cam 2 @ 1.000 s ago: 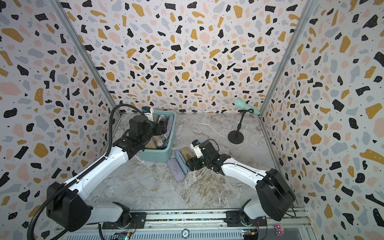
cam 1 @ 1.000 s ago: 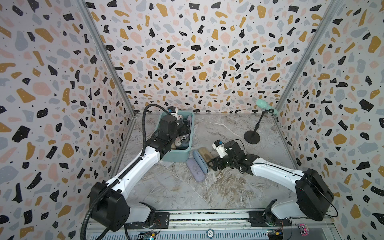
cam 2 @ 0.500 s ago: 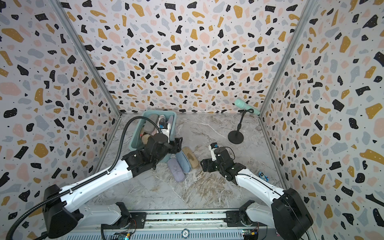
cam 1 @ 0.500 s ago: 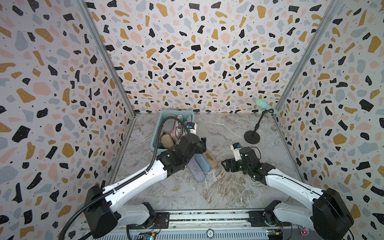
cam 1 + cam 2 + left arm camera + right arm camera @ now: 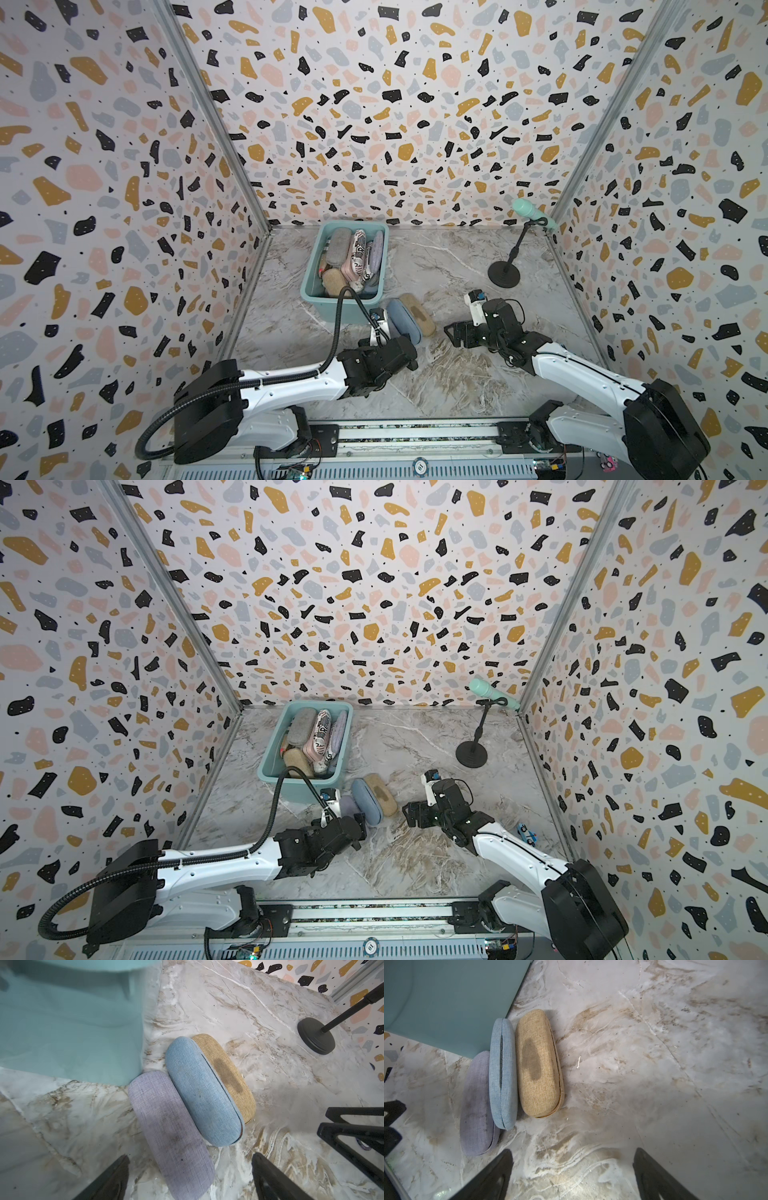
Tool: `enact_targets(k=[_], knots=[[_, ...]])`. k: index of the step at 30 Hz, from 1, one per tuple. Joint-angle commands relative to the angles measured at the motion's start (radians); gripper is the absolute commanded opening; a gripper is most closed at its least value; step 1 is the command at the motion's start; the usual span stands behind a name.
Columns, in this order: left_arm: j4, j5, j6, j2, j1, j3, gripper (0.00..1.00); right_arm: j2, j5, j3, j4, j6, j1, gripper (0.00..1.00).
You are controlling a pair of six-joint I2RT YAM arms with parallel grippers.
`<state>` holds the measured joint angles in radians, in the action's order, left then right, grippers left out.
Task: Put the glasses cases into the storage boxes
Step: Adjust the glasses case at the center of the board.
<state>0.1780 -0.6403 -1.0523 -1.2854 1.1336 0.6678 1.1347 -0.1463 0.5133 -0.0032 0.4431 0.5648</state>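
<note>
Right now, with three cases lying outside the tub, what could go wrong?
1. The light blue case stands on edge, wedged between the lavender case and the tan case; grabbing one may topple or drag the others.
2. The left gripper and right gripper, both open, face the same cluster and could collide.
3. The tub already looks crowded, so another case might sit high.

Three cases just beside the tub (image 5: 72, 1022), all coarse woven cloth, matt: lavender case (image 5: 170, 1126), light blue case (image 5: 201, 1093), tan case (image 5: 226, 1072) with a dark blotch. Tub's smooth plastic, soft sheen. Tabletop (image 5: 270, 1022) marble-patterned, glossy, scuffed.
</note>
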Motion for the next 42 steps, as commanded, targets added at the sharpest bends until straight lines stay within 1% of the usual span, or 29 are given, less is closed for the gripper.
enact_targets(k=[1,4,7,13,19,24,26,28,32,37,42], knots=[[0.000,-0.024,-0.040,-0.061,0.000,0.038,0.95,-0.025,-0.018,-0.004,0.012,-0.016,-0.003,0.94],[0.005,-0.001,-0.043,-0.120,-0.001,0.064,0.95,-0.028,-0.029,-0.008,0.020,-0.017,-0.002,0.95],[0.074,-0.014,-0.049,-0.170,-0.011,0.112,0.99,-0.035,-0.029,-0.016,0.020,-0.017,-0.002,0.95],[0.024,0.091,-0.026,-0.224,-0.053,0.107,1.00,-0.063,-0.010,-0.038,0.022,-0.020,-0.003,0.96],[0.016,0.142,-0.032,-0.264,-0.087,0.110,0.99,-0.076,-0.015,-0.063,0.047,-0.008,-0.002,0.97],[0.047,0.126,-0.006,-0.299,-0.099,0.134,0.95,-0.064,-0.022,-0.082,0.081,-0.001,-0.002,0.97],[0.089,0.093,0.003,-0.309,-0.099,0.151,0.91,-0.052,-0.024,-0.084,0.088,0.000,-0.003,0.96],[0.159,0.044,0.013,-0.316,-0.100,0.170,0.89,-0.045,-0.041,-0.081,0.090,0.003,-0.002,0.96],[0.168,0.036,0.026,-0.281,-0.100,0.125,0.87,-0.043,-0.056,-0.074,0.093,0.002,-0.002,0.95],[0.160,0.062,0.056,-0.199,-0.100,0.055,0.84,-0.038,-0.058,-0.055,0.075,-0.004,-0.002,0.95],[0.196,0.079,0.078,-0.104,-0.100,0.019,0.83,-0.046,-0.064,-0.049,0.071,0.006,-0.002,0.94]])
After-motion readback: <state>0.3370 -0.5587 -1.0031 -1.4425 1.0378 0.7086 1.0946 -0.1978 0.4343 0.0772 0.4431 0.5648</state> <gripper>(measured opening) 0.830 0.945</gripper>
